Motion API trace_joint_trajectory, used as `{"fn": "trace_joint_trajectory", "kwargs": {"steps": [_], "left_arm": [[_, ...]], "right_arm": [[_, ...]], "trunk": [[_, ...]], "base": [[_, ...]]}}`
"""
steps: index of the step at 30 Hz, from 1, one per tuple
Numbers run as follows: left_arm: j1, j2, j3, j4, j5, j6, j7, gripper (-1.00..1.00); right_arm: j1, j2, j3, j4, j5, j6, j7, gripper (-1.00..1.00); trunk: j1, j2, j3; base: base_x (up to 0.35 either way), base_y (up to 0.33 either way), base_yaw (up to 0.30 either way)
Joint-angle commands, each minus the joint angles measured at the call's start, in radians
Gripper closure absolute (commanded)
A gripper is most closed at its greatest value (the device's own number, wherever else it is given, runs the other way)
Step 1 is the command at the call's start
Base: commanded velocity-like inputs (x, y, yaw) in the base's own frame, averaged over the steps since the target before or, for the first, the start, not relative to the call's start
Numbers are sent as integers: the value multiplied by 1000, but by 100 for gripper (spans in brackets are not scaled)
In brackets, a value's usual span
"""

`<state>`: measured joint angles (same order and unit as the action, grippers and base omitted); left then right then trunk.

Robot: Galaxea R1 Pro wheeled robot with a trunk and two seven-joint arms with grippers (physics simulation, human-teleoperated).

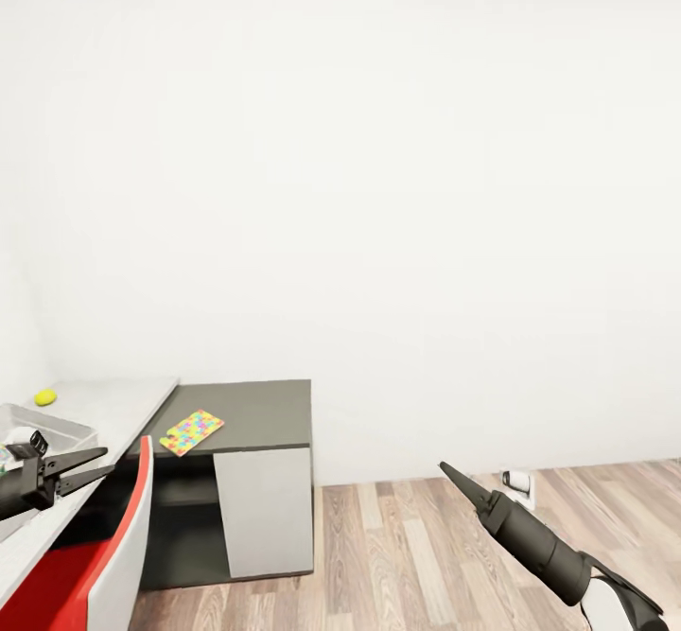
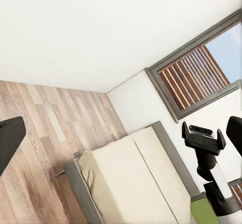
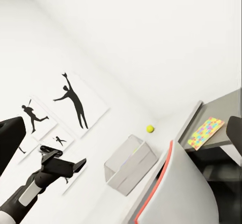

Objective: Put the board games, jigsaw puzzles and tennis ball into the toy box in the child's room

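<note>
Though seemingly empty, left pincer (image 1: 102, 460) spread.

A colourful jigsaw puzzle (image 1: 192, 432) lies flat on the dark grey part of the table (image 1: 255, 404), near its front edge. A small yellow-green tennis ball (image 1: 44, 397) sits on the light part, close to the wall. The see-through toy box (image 1: 57, 430) stands just in front of the ball. The beige bed (image 2: 136, 183) lies on the wood floor.
</note>
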<state>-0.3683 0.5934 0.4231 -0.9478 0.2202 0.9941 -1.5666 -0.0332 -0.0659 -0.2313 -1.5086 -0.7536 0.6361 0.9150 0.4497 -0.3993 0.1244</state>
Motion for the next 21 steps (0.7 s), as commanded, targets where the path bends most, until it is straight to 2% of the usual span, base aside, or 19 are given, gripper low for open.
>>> {"fn": "trace_joint_trajectory", "kwargs": {"steps": [1, 21], "left_arm": [[0, 0, 0, 0, -1, 11, -4, -100], [0, -1, -1, 0, -1, 11, -4, -100]], "right_arm": [[-1, 0, 0, 1, -6, 7, 1, -100], [-1, 0, 0, 2, -7, 7, 1, -100]], "trunk": [[0, -1, 0], [0, -1, 0]], "base": [[-71, 0, -254], [-8, 0, -278]]}}
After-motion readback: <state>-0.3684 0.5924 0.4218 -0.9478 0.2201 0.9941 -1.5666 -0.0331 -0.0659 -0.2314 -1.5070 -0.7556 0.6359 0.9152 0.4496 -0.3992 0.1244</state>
